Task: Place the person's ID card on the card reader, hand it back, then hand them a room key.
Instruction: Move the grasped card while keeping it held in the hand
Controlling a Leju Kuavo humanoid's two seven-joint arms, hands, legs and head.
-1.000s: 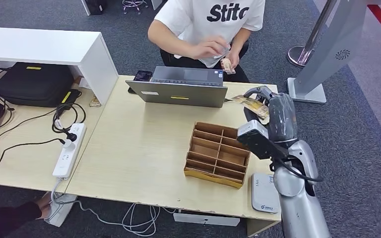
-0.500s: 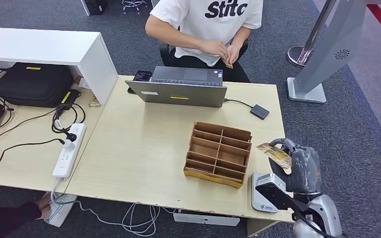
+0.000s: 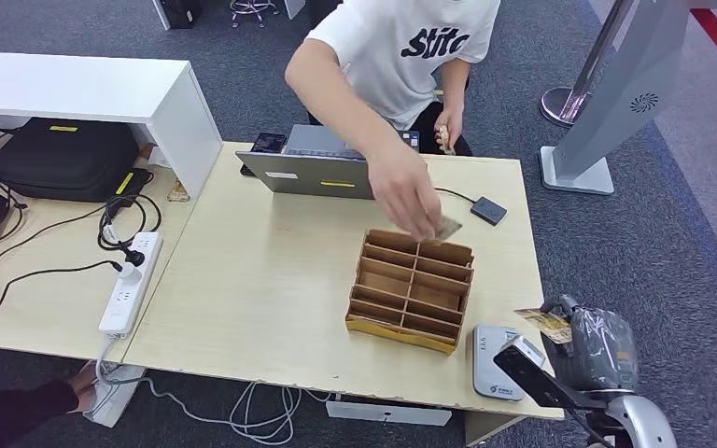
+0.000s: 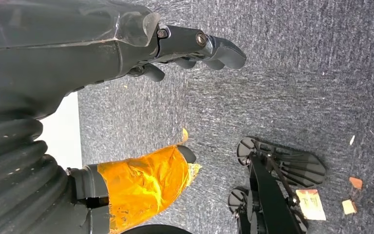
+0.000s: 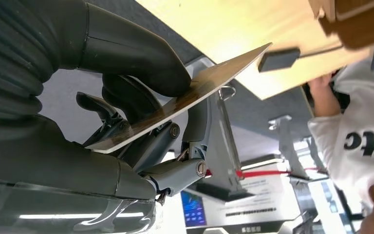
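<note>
In the head view, at lower right, the ID card [image 3: 543,323] is held by the right hand [image 3: 594,347] just beside the card reader [image 3: 490,359] on the tabletop [image 3: 261,280]. In the left wrist view, the left hand [image 4: 141,97] is seen released above carpet [image 4: 297,87]. In the right wrist view, the card is seen pinched.

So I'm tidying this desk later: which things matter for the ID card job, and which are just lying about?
Belongs to the job:
- brown patterned ID card, pinched in the right hand
- white and grey card reader
- brown cardboard divided tray
- the person's hand at that tray

Lying about:
- grey laptop
- white power strip
- black bag
</note>
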